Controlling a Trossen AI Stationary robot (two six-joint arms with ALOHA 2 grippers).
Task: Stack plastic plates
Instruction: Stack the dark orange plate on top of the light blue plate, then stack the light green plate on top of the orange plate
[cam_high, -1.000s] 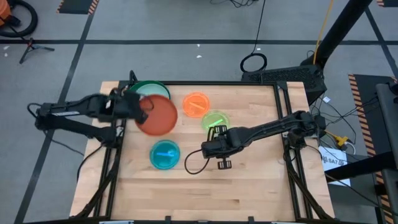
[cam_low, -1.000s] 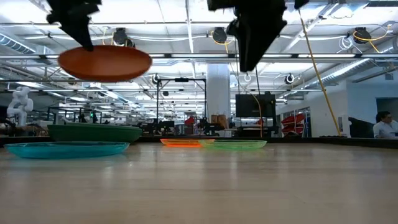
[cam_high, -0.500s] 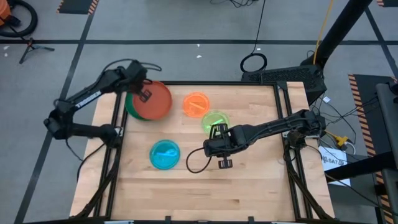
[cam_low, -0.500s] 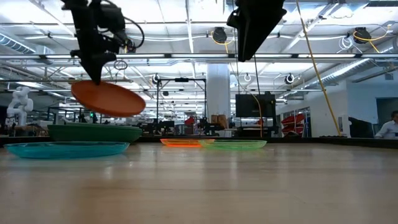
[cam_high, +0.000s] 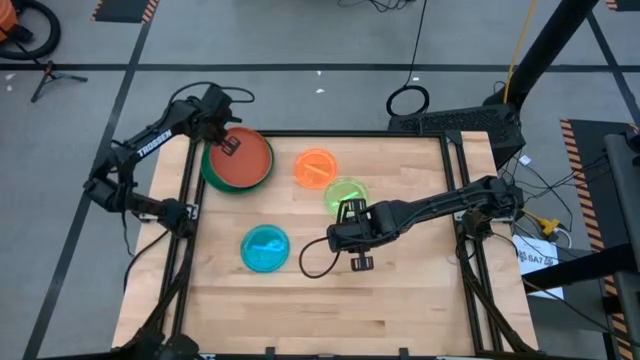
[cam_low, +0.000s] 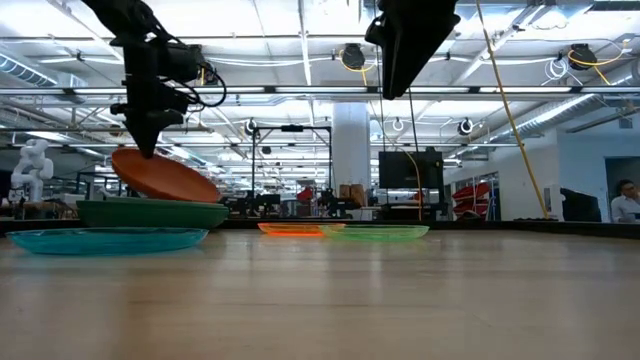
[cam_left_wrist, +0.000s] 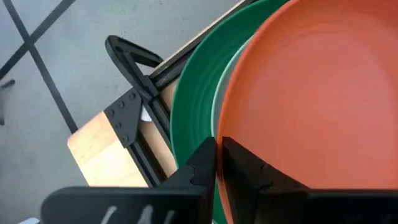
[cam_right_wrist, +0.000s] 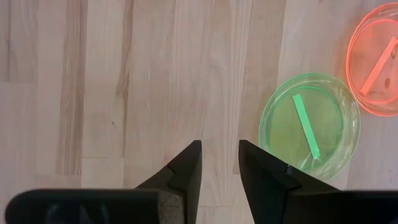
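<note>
My left gripper (cam_high: 224, 138) is starting to open on the red-orange plate (cam_high: 243, 160) at the table's far left. That plate lies tilted over the dark green plate (cam_high: 211, 168), which rests flat on the wood (cam_low: 152, 212). A pale rim (cam_left_wrist: 219, 102) shows between the two plates. The small orange plate (cam_high: 316, 167), lime green plate (cam_high: 346, 193) and cyan plate (cam_high: 265, 247) lie flat on the table. My right gripper (cam_right_wrist: 219, 152) hangs open above bare wood near the lime plate (cam_right_wrist: 309, 127). The pink plate is out of view. My left gripper pinches the red-orange plate's rim (cam_left_wrist: 225, 127) at its far-left side, one finger on the plate's inner face (cam_left_wrist: 242, 165) and one outside. The fingers come slanting down from the far left. The held side is raised; the opposite edge (cam_low: 212, 196) rests on the green plate.
A black frame bracket (cam_left_wrist: 127, 112) sits at the table's far-left corner, beside the green plate. A black cable loop (cam_high: 312, 262) trails under the right arm. Bare wood spreads over the near half (cam_high: 400, 300) and the right side of the table.
My left gripper has carried the red-orange plate toward the table's far-left corner and down, from high above the table onto the green plate. The plate has tipped: its free edge now rests on the green plate while the held side stays raised. The grip has begun to open.
</note>
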